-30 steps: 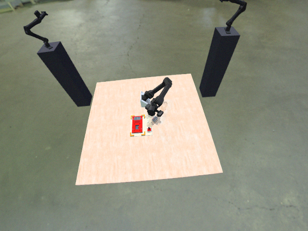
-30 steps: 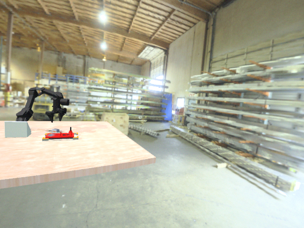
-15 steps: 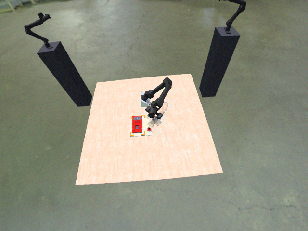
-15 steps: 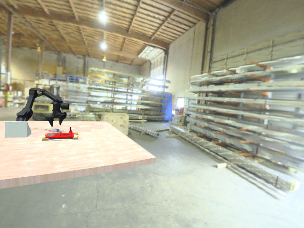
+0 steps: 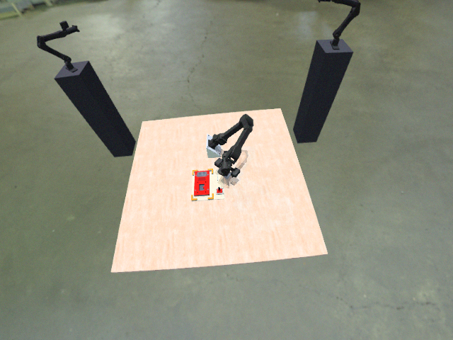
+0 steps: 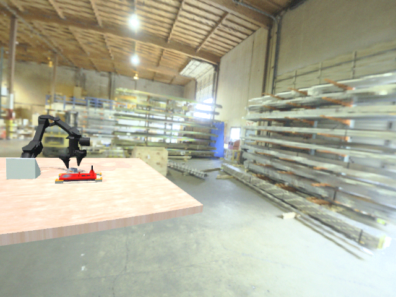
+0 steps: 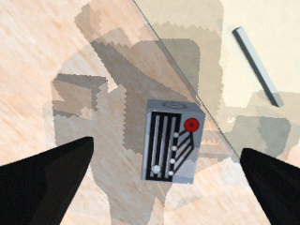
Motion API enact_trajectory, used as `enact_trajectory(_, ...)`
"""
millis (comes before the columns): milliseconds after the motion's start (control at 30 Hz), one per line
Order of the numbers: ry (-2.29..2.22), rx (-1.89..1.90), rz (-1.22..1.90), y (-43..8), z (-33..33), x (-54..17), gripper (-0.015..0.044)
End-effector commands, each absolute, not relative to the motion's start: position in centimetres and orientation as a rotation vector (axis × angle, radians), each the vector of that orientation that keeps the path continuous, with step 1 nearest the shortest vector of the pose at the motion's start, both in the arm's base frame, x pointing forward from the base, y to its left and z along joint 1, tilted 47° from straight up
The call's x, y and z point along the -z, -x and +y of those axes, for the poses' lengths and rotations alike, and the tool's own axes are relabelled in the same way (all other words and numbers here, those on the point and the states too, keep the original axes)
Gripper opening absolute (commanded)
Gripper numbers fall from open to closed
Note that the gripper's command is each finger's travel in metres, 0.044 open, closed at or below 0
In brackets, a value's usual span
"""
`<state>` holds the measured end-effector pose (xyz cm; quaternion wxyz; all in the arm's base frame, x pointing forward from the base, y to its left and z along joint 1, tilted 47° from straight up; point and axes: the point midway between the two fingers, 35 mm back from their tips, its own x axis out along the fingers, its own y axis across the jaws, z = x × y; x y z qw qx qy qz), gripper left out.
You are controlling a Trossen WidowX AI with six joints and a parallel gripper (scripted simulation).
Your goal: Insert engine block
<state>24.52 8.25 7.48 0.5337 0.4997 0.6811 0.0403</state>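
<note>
The engine block [image 7: 171, 147] [image 6: 73, 170] is a small grey block with black slots, white dots and a red disc on top. It lies right beside the cream board's edge in the wrist view. My gripper [image 7: 167, 149] [image 6: 73, 166] [image 5: 227, 168] is open above it, with one finger on each side and nothing held. In the top view the arm mostly hides the block. The red car body [image 5: 197, 187] [image 6: 77, 176] lies flat, with its opening [image 5: 201, 187] showing grey inside. The rib cannot be made out.
The cream board [image 5: 218, 197] [image 7: 286, 28] lies under the car body, with orange corner brackets [image 5: 210, 196] around it. A small red part [image 5: 219, 190] with a black post stands beside the body. A thin grey bar [image 7: 259, 67] lies on the board. A grey wedge [image 6: 21, 168] stands at the arm's base.
</note>
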Motion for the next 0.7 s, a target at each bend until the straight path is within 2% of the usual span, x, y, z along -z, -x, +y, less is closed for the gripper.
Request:
enact_trajectory(0, -1.2, -0.093, 1.632, -24.31, 8.76, -6.87, 0.044)
enact_trajectory(200, -1.201, -0.094, 1.632, -24.32, 9.27, -6.4, 0.044)
enact_trajectory(567, -1.201, -0.094, 1.632, -24.32, 9.27, -6.4, 0.0151)
enact_trajectory(667, -1.201, -0.094, 1.632, -24.32, 9.27, -6.4, 0.0131)
